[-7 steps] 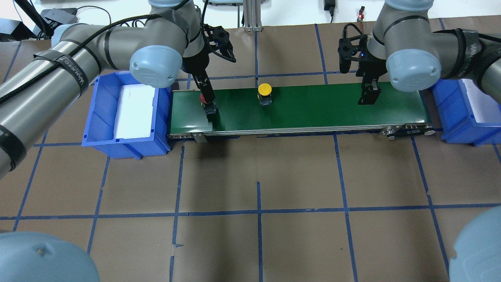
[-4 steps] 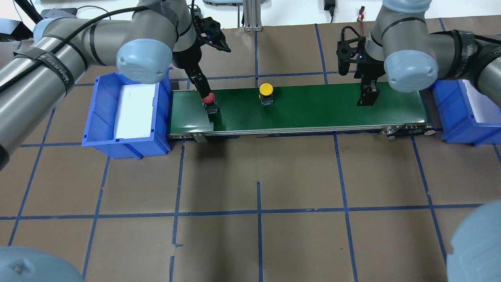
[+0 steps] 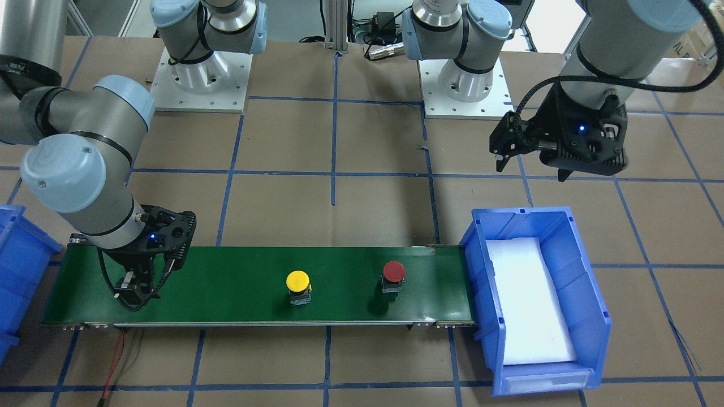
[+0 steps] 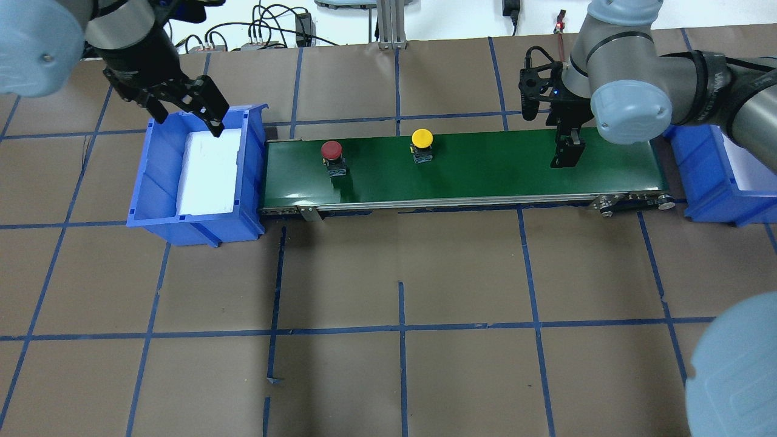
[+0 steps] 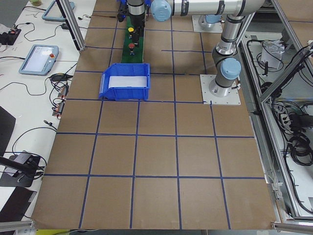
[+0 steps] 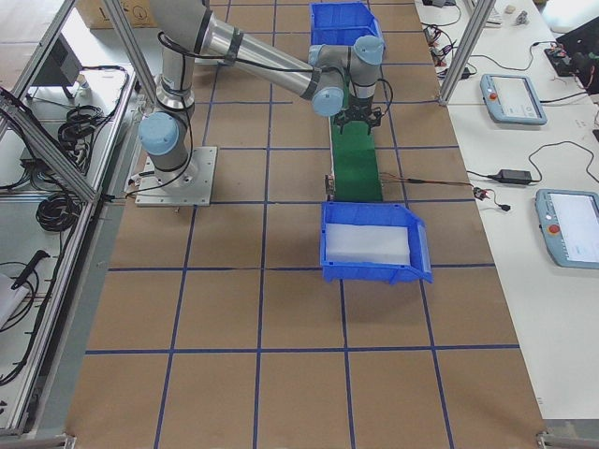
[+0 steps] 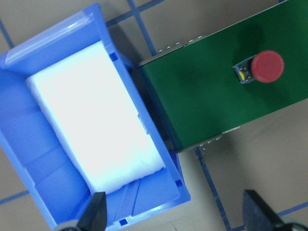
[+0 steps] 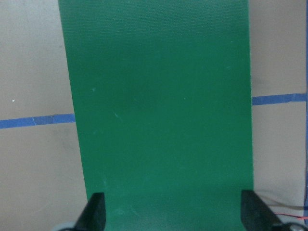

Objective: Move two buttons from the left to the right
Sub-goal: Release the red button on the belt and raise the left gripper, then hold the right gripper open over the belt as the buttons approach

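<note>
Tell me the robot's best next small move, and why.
Probably the open right claw, hovering over the right end of the green conveyor belt, should reach for the yellow-capped push button, the nearer of the two; the red-capped push button stands farther left.

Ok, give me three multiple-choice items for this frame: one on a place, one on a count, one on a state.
1. Where is the red button?
A. on the belt
B. in a blue bin
C. on the brown paper
2. How many buttons are on the belt?
A. one
B. two
C. three
3. The left pincer is
A. shut on the red button
B. open and empty
C. shut and empty

Answers: 1 A, it stands on the green belt near the belt's left end. 2 B, the red one and the yellow button. 3 B, its wrist view shows the fingers wide apart with nothing between them.
</note>
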{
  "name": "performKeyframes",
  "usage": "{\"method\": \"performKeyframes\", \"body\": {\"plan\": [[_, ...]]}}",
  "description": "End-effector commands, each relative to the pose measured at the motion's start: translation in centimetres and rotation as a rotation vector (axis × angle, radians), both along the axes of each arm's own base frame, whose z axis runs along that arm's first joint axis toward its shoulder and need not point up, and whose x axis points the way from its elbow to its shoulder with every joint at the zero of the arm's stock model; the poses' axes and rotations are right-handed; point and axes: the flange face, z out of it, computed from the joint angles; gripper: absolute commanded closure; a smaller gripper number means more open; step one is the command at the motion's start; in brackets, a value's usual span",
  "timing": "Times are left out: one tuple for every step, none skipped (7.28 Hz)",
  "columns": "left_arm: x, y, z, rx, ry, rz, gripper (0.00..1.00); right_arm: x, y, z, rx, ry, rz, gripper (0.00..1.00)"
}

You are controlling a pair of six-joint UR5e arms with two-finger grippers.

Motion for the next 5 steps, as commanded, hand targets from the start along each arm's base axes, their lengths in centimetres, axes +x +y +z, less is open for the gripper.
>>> {"method": "performKeyframes", "body": {"plan": [[-1.1,0.7,0.8,0.006,0.027,0.176,0.0,0.1,0.1,0.3,-0.004,-0.001,0.001,0.01],[-1.6,0.6,0.9,0.014,0.032,0.186,0.0,0.1,0.2,0.3,0.005,-0.002,0.001,0.01],[-2.0,1.0,0.1,0.027,0.029,0.184,0.0,0.2,0.2,0.5,0.0,-0.016,0.006,0.01],[-2.0,1.0,0.1,0.029,0.028,0.212,0.0,0.2,0.6,1.5,-0.015,-0.013,0.009,0.01],[-2.1,0.9,-0.1,0.032,0.029,0.214,0.0,0.3,1.0,2.0,-0.02,-0.012,0.008,0.01]]}}
